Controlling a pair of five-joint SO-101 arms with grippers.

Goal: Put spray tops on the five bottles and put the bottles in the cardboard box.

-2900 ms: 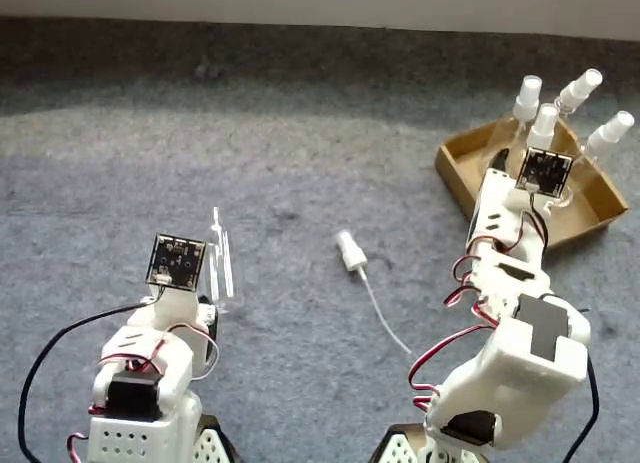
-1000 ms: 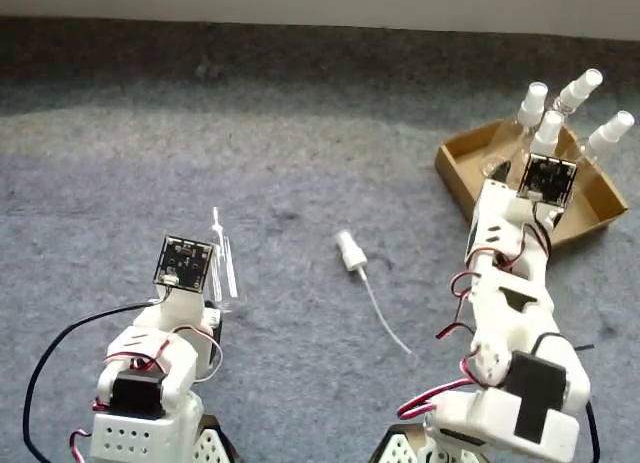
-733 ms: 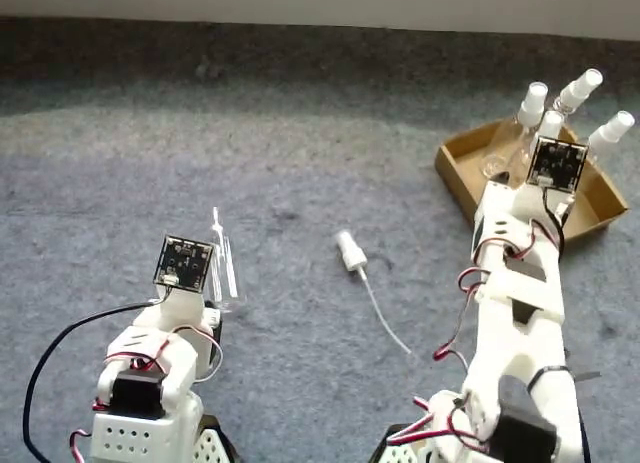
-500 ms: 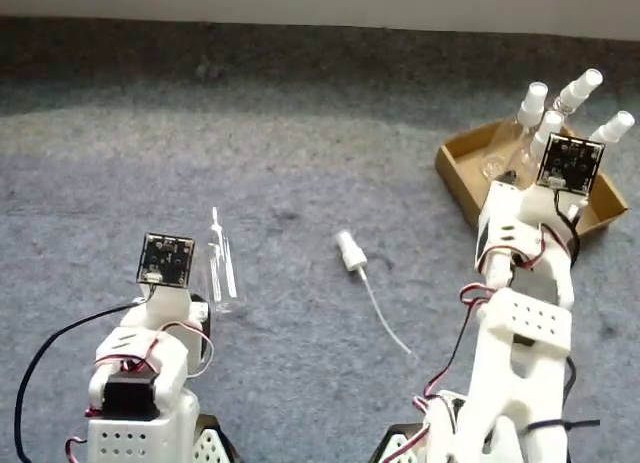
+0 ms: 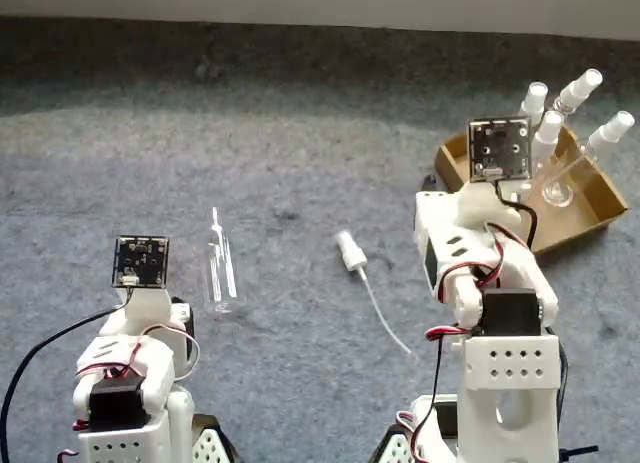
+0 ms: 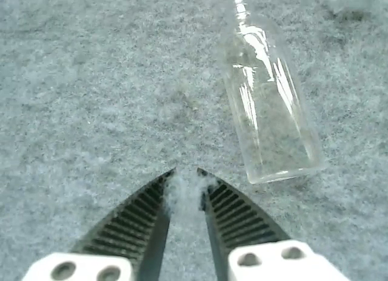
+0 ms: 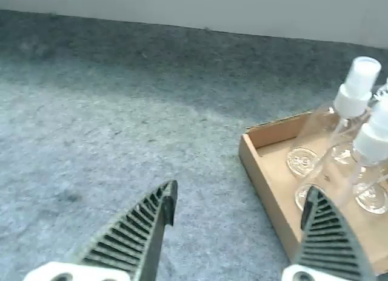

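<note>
A clear bottle (image 5: pixel 220 273) without a top lies on the grey carpet; it shows as bottle (image 6: pixel 270 120) in the left wrist view, just ahead of and beside my left gripper (image 6: pixel 185 172). That gripper is all but shut, with nothing held. A loose spray top (image 5: pixel 350 251) with its long tube lies mid-carpet. The cardboard box (image 5: pixel 455 173) at the far right holds several bottles with spray tops (image 5: pixel 548 128). My right gripper (image 7: pixel 241 190) hangs wide open and empty above the carpet, beside the box's (image 7: pixel 257 165) near wall.
The left arm (image 5: pixel 140 313) stands at the front left, the right arm (image 5: pixel 490 253) at the front right, close to the box. A pale wall strip runs along the carpet's far edge.
The right arm has pulled back from over the box and swung left, its gripper now outside the box. The left arm has moved slightly left, away from the lying bottle.
</note>
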